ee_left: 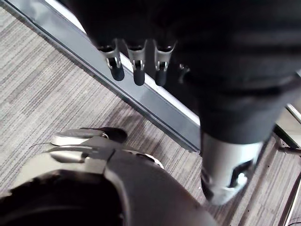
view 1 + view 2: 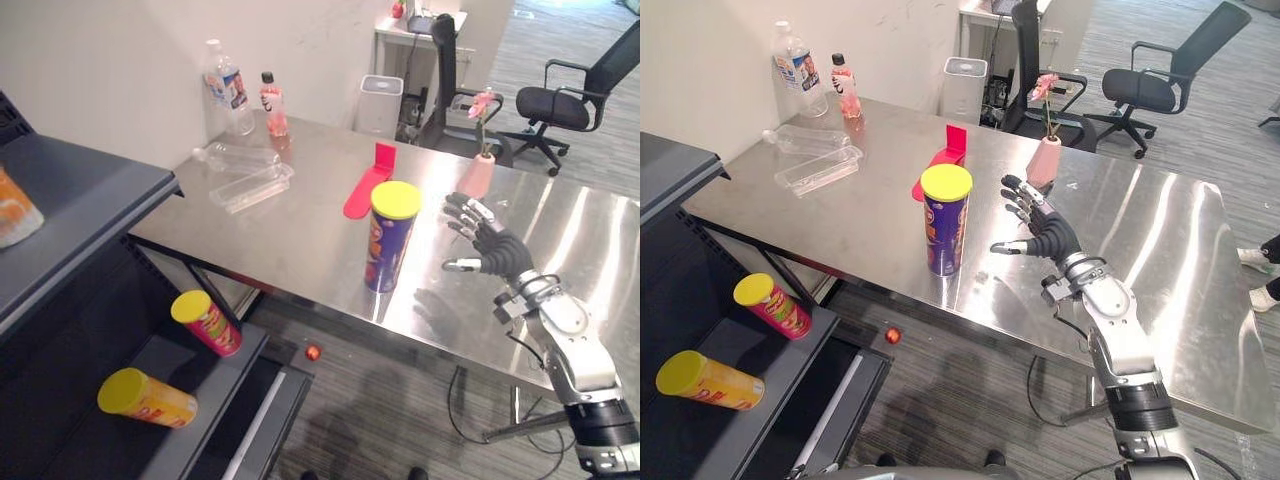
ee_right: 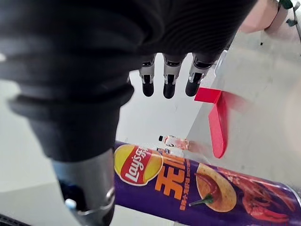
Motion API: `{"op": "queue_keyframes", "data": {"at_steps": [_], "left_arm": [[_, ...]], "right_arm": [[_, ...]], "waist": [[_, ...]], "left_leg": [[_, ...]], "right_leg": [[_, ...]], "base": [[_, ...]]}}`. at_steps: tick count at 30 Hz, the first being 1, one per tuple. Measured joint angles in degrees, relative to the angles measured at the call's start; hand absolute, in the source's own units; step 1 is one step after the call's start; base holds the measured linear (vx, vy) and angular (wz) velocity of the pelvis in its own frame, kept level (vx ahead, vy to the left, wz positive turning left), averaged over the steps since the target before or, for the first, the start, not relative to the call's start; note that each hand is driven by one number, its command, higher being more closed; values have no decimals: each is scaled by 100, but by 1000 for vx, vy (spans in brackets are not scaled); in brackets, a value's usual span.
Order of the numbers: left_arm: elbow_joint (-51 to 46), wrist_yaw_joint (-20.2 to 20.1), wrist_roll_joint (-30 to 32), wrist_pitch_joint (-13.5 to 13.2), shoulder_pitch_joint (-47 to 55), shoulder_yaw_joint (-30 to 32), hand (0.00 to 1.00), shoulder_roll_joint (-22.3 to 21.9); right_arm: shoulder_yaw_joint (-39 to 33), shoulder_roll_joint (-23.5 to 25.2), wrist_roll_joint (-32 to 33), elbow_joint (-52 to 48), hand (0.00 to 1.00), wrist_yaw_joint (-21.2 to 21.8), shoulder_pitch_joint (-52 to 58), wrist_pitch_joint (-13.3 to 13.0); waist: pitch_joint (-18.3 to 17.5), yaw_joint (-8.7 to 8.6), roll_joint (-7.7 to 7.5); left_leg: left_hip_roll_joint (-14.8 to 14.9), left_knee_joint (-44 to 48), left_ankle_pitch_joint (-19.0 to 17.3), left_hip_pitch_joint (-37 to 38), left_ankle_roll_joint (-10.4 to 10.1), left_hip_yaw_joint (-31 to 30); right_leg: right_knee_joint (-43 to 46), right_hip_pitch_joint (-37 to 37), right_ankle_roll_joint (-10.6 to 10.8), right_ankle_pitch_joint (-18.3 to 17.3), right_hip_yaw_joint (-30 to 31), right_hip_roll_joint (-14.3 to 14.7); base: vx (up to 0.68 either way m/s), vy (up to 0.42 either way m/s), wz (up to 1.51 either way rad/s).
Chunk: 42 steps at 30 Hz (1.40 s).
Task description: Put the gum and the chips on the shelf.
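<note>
On the lower board of the dark grey metal shelf [image 2: 90, 190], a yellow chips tube [image 2: 150, 398] and a red chips tube [image 2: 208, 322] stand upright, both yellow-lidded. The left hand [image 1: 138, 70] hangs over the grey carpet [image 1: 47, 70], fingers straight, holding nothing. The tall purple chips tube [image 2: 390, 240] with a yellow lid stands upright near the front edge of the stainless steel worktop [image 2: 300, 240]. Just beside it, not touching, the right hand [image 2: 1055, 238] hovers with fingers spread wide, empty. Toward the back edge lie a red plastic piece [image 2: 368, 185] and clear plastic trays [image 2: 250, 187]; two bottles [image 2: 228, 90] stand at the far corner.
</note>
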Motion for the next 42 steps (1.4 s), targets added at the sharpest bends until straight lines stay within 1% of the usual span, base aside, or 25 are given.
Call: {"op": "queue_keyframes", "data": {"at_steps": [4,6,12,27,35,38,42], "left_arm": [[-6,0,1,10,0,-61,0,34],[-8,1,0,16,3,-70,0,37],[-27,-10,-1,21,1,-164,0,79],[-51,-18,-5,36,7,-175,0,92],[-94,-17,-7,51,17,-217,0,87],[-102,-18,-7,50,17,-223,0,88],[-124,-17,-7,54,17,-249,0,93]], "right_arm": [[102,0,-40,2,0,35,-97,0],[224,5,-144,27,0,119,-183,3],[335,6,-207,238,0,171,-324,22],[407,9,-216,610,0,100,-512,45],[407,11,-228,811,0,17,-569,46],[398,12,-403,905,0,-30,-631,46],[397,12,-423,949,0,-31,-631,46]], "waist": [[10,-2,-4],[18,37,-12],[28,134,-30],[45,159,-46],[126,159,2],[130,160,4],[137,161,11]], "left_leg": [[-8,-9,41,-64,-3,-112],[-2,-28,64,-63,-10,-123],[-10,-100,131,-42,3,-138],[-30,-206,247,-20,6,-287],[-41,-323,317,43,9,-304],[-45,-335,318,43,10,-308],[-48,-341,318,43,11,-314]], "right_leg": [[-1,3,-1,0,-113,-3],[-1,6,-1,0,-125,5],[7,4,-2,0,-138,2],[18,57,-3,0,-263,-5],[-3,82,-4,0,-282,-1],[-10,82,-3,0,-286,-1],[-12,84,-3,0,-291,-1]], "base": [[-15,-5,14],[-14,-7,5],[-7,-1,1],[-8,-3,4],[-2,-1,0],[0,0,0],[0,0,0]]}}
